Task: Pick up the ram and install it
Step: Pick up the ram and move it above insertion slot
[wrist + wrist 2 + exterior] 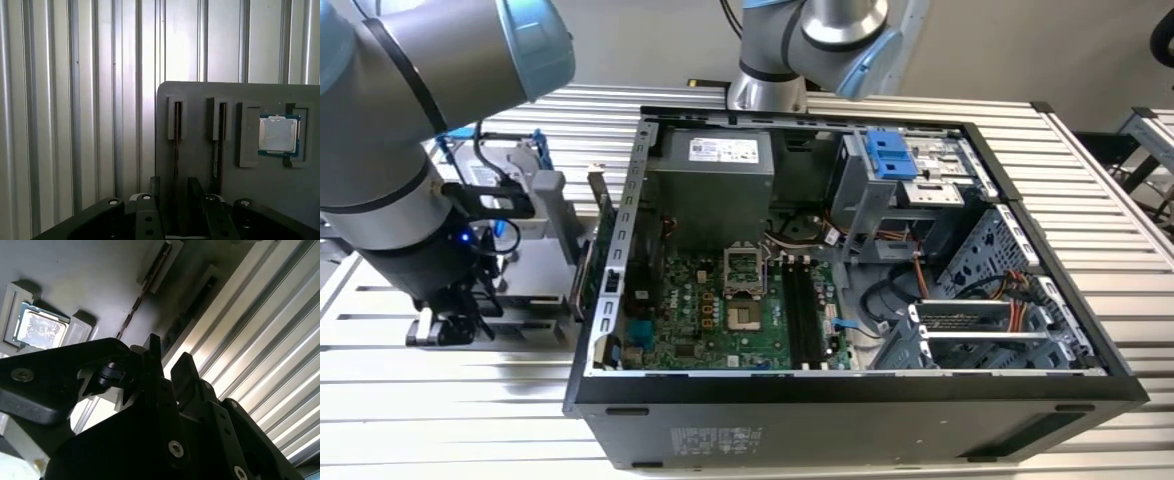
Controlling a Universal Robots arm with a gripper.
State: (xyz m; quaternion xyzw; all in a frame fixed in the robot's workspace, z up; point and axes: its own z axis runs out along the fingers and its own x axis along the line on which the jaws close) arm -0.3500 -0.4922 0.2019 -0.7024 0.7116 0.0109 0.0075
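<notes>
On the white label, print is unreadably small; the ram stands edge-on, thin and dark, near the gripper, fingers parted.

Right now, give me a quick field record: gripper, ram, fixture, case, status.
gripper: open, low over the gray fixture, outside the case on the exterior view's left
ram: on edge in a fixture slot, in line with the gap between the jaws, not lifted
neighbouring slot: seems to hold a second stick
processor chip: seated in a fixture recess
computer case: open, motherboard exposed
memory slots: black, look unfilled
status: ram not yet installed
</notes>
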